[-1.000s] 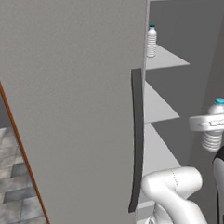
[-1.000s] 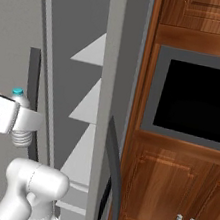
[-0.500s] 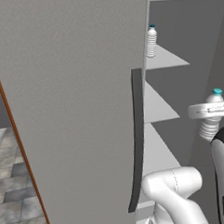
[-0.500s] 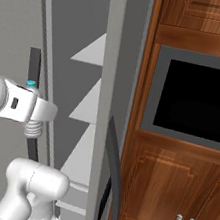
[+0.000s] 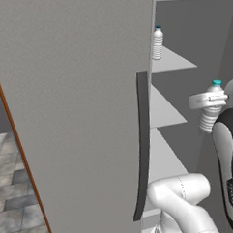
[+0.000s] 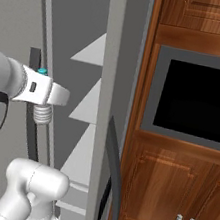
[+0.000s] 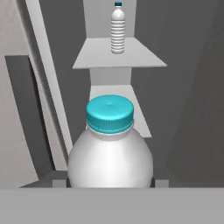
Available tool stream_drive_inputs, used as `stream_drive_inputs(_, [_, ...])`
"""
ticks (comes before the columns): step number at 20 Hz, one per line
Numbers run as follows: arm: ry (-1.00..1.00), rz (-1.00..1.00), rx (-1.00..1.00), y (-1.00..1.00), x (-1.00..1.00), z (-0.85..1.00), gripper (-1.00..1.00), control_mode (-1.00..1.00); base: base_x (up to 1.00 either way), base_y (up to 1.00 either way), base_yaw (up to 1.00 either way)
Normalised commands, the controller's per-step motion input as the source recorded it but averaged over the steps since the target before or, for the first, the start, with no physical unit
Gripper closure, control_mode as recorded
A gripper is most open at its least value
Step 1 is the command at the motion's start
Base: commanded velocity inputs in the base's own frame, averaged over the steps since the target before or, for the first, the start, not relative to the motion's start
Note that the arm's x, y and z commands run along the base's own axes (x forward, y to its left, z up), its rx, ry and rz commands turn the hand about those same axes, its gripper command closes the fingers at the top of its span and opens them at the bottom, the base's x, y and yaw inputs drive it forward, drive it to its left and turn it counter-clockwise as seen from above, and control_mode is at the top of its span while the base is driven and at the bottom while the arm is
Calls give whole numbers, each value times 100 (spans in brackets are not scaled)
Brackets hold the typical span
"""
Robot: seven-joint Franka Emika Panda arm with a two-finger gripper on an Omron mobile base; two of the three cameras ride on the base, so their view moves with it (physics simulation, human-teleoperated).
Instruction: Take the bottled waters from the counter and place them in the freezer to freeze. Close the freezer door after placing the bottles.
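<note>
Bottles are in two places at the moment. One bottle [image 5: 157, 42] is standing upright on an upper shelf [image 5: 172, 62] far inside the freezer [image 5: 202, 46], teal cap up, near the middle of the shelf's width. The second bottle [image 5: 211, 109] is being carried by the end effector [image 5: 208, 100], which is clamped around it just below the teal cap, the ribbed lower body hanging beneath the white fingers. That bottle is hovering in the open front of the freezer, lower than the shelf with the first bottle and nearer to the robot.

The freezer door [image 5: 75, 116] is standing wide open on the left, its flat grey panel facing the room and its long dark handle [image 5: 142, 146] running down its right edge. Pale shelves are stepping down inside the compartment. To the right of the fridge, a black wall oven [image 6: 199, 101] is sitting in brown wooden cabinets [image 6: 169, 193].
</note>
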Motion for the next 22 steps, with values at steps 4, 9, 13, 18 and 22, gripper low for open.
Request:
stream_drive_inputs(4, [0,0,0,0,38,26,100,-100,0,0,0])
stream_drive_inputs(9, [0,0,0,0,36,35,100,-100,0,0,0])
stream_drive_inputs(13, [0,0,0,-8,29,34,100,-100,0,0,0])
stream_drive_inputs(18, [0,0,0,-16,20,21,100,-100,0,0,0])
stream_drive_inputs(22, [0,0,0,-16,36,0,100,-100,0,0,0])
